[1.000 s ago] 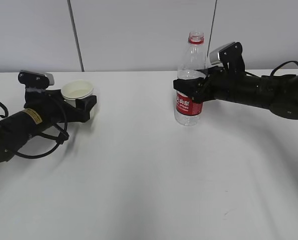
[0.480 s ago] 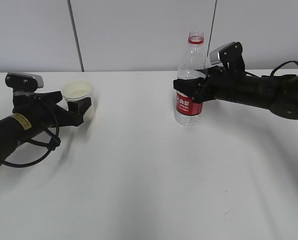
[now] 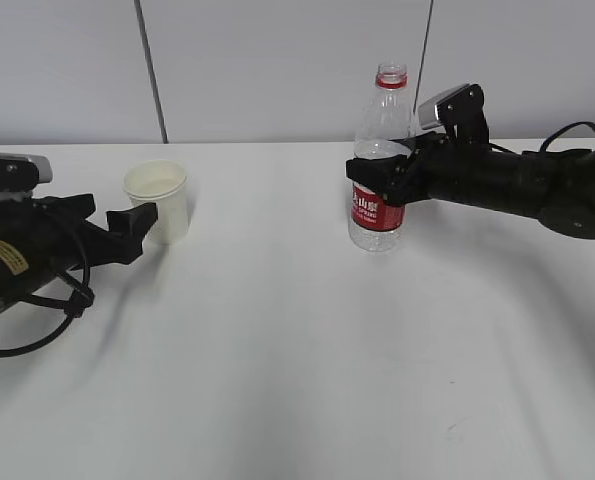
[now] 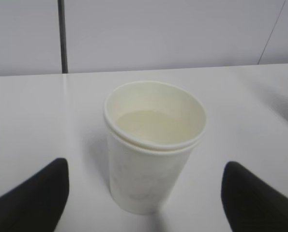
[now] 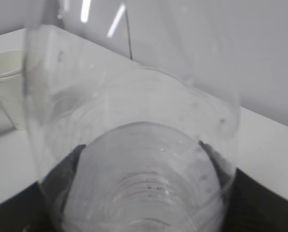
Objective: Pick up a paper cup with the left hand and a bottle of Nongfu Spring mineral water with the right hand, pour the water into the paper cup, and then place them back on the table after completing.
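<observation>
A white paper cup [image 3: 158, 201] stands upright on the white table [image 3: 297, 350]. In the left wrist view the cup [image 4: 151, 150] holds clear liquid. My left gripper [image 3: 127, 213] is open just left of the cup, and its black fingertips [image 4: 42, 188] stand well apart from the cup's sides. The clear, uncapped bottle [image 3: 379, 150] with a red label stands on the table. My right gripper [image 3: 377, 176] is shut on the bottle at the top of the label. In the right wrist view the bottle [image 5: 134, 145] fills the frame between the jaws. I cannot tell its water level.
A pale wall with dark vertical seams [image 3: 149, 70] runs along the table's far edge. Loose black cables [image 3: 37, 310] hang beside my left arm. The cup also shows at the left edge of the right wrist view [image 5: 6, 82].
My left gripper has drawn back to the left; the cup stays standing. The right gripper's near finger has not shifted on the bottle.
</observation>
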You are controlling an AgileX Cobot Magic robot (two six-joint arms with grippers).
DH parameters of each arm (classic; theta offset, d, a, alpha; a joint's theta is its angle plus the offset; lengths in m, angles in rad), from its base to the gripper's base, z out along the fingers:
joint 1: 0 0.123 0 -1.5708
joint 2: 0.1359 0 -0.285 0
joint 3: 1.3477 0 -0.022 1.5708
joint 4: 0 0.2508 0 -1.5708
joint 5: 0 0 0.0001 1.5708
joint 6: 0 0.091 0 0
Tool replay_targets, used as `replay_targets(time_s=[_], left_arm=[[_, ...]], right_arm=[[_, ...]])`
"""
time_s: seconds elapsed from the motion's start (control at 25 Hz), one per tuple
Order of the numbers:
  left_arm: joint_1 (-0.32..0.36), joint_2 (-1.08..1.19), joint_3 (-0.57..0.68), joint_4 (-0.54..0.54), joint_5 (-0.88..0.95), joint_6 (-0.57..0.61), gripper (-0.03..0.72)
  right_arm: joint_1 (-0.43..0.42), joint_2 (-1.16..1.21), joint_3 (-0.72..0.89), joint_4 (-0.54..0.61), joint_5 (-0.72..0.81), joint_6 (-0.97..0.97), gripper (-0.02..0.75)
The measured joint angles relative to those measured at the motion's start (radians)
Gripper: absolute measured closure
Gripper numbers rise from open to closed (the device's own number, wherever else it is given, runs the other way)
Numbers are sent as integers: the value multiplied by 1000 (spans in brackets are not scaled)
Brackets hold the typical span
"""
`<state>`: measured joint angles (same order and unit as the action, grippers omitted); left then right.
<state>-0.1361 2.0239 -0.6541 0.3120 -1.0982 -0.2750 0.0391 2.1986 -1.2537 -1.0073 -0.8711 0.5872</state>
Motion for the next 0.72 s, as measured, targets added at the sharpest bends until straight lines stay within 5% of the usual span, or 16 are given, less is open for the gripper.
replay_targets(time_s=[0.72], left_arm=[[0, -93, 123, -10, 0, 0, 104]], right_arm=[[0, 1, 0, 2, 0, -2, 244]])
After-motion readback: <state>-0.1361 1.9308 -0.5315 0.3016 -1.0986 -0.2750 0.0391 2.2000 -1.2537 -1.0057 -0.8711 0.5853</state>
